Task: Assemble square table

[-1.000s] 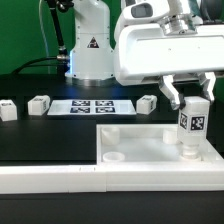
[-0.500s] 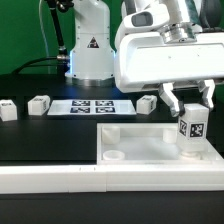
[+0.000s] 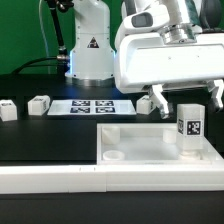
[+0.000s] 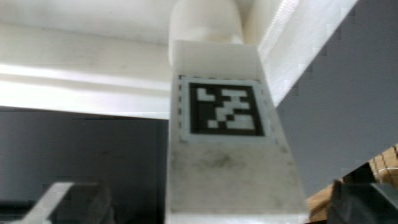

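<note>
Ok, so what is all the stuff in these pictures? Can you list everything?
square white plastic tray-like table top: one, white, front, towards the exterior view's right.
short white plastic legs with black-and-white tags: four, white; one upright in the top's corner, three lying loose on the table behind.
long L-shaped wall: one, white, along the front.
marker board: one, white, middle back.
table: one, black, under everything.
robot arm base: one, white, back.
gripper: one, white, open, above the upright leg.
</note>
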You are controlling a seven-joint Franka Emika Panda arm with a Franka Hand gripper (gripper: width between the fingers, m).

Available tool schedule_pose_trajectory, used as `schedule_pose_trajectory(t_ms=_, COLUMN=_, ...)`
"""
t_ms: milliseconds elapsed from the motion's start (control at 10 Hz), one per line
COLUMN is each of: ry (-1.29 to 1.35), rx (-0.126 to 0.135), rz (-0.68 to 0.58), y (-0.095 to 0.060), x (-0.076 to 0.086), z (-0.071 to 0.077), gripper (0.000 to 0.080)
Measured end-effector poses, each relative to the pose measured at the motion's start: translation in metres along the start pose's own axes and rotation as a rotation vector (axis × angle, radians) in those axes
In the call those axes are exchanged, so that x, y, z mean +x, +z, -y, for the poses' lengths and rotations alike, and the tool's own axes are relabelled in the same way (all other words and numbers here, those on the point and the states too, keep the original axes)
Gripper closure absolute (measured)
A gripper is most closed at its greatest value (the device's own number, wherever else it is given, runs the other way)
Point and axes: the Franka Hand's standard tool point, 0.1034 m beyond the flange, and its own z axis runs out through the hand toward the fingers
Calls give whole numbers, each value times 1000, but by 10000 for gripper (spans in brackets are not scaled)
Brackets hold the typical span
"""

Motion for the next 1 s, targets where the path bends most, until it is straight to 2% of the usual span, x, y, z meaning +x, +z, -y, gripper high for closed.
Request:
schedule_pose_trajectory(t_ms=100, ry=0, rx=0, rz=0, y=0, x=0, z=0, gripper=153)
schedule_pose_trajectory(t_ms=500, ry=4, rx=2, rz=19, y=1, x=-2, z=0, gripper=151)
schedule_pose_trajectory(t_ms=600, ry=23, rx=9, rz=68, y=0, x=0, z=-1, gripper=151)
schedule_pose_trajectory(t_ms=800, ry=70, rx=42, rz=193, y=1, x=12, z=4, gripper=151)
schedule_pose_trajectory(t_ms=900, ry=76, rx=46, rz=213, y=4, x=15, z=3, gripper=151)
schedule_pose_trajectory(t_ms=1000, ry=82, rx=58, rz=271, y=6, x=13, z=4, gripper=151)
